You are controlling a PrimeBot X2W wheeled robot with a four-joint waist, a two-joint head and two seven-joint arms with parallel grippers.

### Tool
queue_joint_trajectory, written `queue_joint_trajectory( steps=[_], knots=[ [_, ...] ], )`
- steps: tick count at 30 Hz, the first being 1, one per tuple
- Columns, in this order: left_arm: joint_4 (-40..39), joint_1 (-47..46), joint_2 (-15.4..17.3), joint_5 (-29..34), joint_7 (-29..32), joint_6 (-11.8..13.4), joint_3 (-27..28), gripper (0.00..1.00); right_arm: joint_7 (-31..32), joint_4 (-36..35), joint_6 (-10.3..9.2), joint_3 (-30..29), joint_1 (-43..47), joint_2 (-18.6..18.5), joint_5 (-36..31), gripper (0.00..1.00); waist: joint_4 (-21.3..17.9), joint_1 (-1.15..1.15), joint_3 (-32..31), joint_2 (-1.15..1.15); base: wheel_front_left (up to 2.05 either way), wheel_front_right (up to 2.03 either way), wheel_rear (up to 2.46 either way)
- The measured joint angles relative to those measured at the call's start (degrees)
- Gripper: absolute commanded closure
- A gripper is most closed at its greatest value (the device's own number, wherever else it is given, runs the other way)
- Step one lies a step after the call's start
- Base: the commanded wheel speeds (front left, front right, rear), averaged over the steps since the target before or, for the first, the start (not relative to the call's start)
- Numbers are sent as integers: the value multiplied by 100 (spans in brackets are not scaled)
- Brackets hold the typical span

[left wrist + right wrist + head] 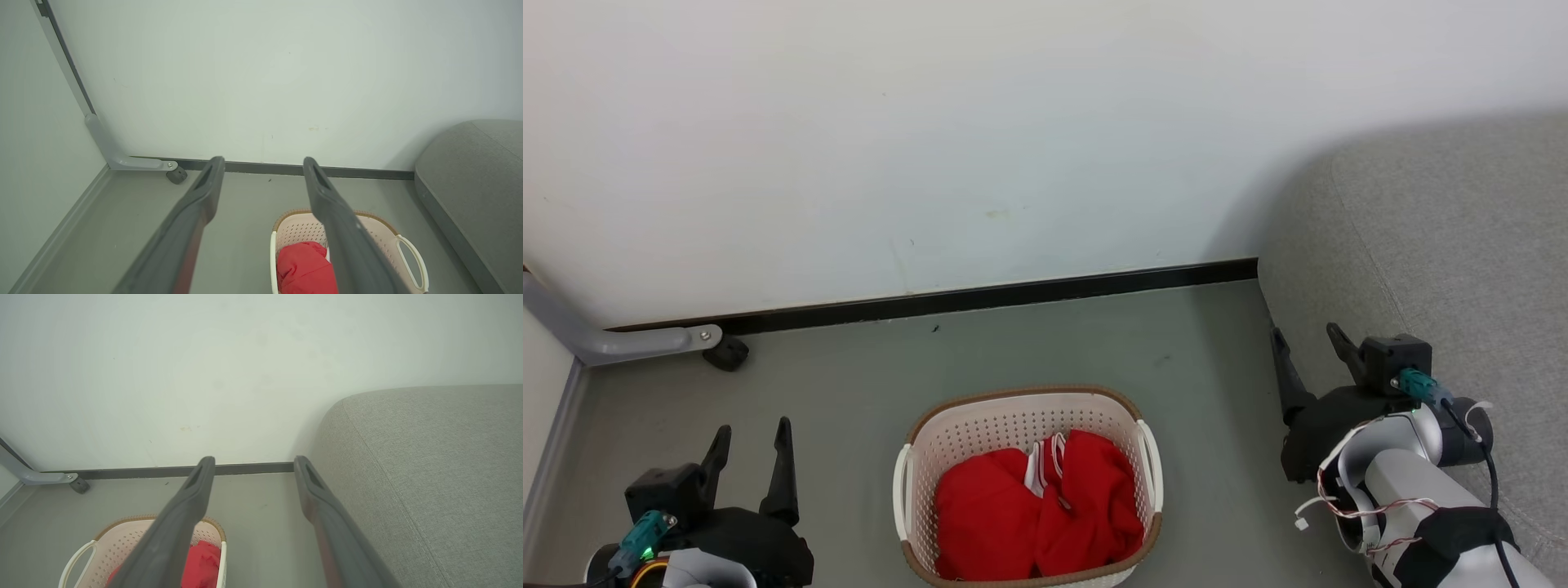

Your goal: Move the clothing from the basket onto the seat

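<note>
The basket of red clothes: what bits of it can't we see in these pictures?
1. Head view: the clothing is bunched up, so how many garments and any print stay hidden; it also covers the bottom of the basket.
2. Left wrist view: a jaw of the left gripper covers the basket's middle, and the bottom edge cuts off its near part.
3. Right wrist view: a jaw of the right gripper does the same.

Left gripper [753,428], right gripper [1304,331]: black housings, long dark tapered fingers [782,474], teal connectors [1414,380]. Pale grey forearm [1413,490], lower right, carries loose red-white wiring [1342,508].

One basket [999,428], one seat [1462,245]
</note>
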Motion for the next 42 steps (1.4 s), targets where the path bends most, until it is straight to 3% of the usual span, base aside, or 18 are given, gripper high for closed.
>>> queue_joint_trajectory(
  steps=[21, 28, 42],
  knots=[
    [-1, 168, -176, 253, -1, -144, 197, 0, -1, -27, -2, -30, 93, 55, -45, 0, -61, 0, 37, 0, 0, 0, 0],
    [-51, 171, -189, 288, -1, -161, 248, 0, -1, -97, -8, -54, 108, 63, -97, 0, -86, 0, 186, 0, 0, 0, 0],
    [-116, 125, -242, 346, -1, -425, 199, 0, -1, -213, -49, -158, 94, 125, -189, 0, -98, 2, 747, 0, 0, 0, 0]
  ],
)
